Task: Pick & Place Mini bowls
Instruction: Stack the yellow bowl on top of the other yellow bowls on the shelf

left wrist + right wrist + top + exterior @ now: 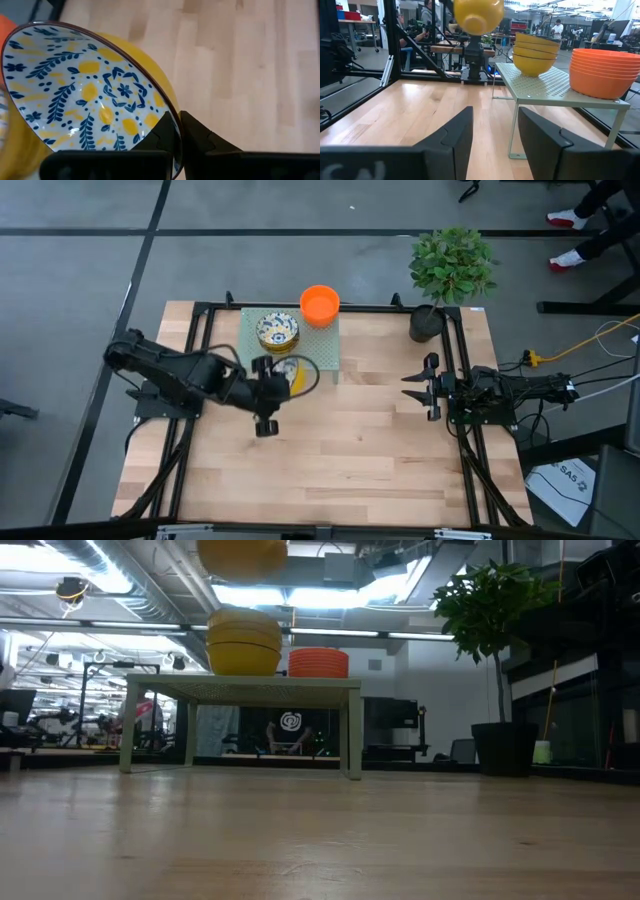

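Mini bowls stand in two stacks on a pale green perforated stand: yellow ones with blue-and-yellow floral insides and plain orange ones. My left gripper is just on the near side of the floral stack, shut on one more floral bowl, which shows high above the stand in the low view. My right gripper waits open near the table's right edge, touching nothing. My left gripper pinches the floral bowl by its rim, one finger inside the bowl and the other finger outside on the yellow wall. The fingers reach in steeply downward from the table's left. The bowl is lifted clear and tilted.
A dark pot with a leafy plant stands at the table's far right corner. Bare wooden tabletop stretches across the middle and near side. Black frame rails run along the table's left and right sides.
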You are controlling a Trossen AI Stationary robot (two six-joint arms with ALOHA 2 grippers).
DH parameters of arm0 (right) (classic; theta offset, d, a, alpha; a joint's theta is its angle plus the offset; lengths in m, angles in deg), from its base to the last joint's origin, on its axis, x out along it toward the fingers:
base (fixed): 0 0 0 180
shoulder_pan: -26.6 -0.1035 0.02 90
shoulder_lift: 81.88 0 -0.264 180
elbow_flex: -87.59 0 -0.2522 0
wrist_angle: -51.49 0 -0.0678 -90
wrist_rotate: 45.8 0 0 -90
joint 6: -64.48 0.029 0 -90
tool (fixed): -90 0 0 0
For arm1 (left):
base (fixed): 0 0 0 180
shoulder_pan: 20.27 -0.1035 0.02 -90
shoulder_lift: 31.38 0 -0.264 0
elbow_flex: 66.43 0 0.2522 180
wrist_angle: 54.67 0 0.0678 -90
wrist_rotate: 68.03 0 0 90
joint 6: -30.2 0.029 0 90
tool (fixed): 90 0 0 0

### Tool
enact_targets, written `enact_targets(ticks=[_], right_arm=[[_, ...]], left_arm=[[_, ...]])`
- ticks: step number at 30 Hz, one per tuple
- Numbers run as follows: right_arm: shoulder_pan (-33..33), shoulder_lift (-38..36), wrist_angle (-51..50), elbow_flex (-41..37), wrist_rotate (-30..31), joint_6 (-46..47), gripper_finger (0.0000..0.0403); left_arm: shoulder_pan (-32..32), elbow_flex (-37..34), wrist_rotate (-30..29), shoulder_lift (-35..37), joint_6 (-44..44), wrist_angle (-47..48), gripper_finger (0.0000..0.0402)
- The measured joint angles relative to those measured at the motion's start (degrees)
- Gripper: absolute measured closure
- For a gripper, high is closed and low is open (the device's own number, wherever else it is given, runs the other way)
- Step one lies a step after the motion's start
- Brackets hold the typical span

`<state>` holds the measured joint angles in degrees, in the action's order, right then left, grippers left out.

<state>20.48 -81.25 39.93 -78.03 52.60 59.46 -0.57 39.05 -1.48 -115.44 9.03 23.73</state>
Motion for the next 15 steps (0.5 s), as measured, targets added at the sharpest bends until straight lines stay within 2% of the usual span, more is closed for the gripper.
enact_targets(ticks=[5,15], right_arm=[[0.0,0.0,0.0,0.0,0.0,0.0,0.0247],[0.0,0.0,0.0,0.0,0.0,0.0,0.0247]], left_arm=[[-4.9,4.4,0.0,0.0,9.0,0.2,0.0395],[-14.1,15.2,-5.8,0.0,23.5,0.3,0.0395]])
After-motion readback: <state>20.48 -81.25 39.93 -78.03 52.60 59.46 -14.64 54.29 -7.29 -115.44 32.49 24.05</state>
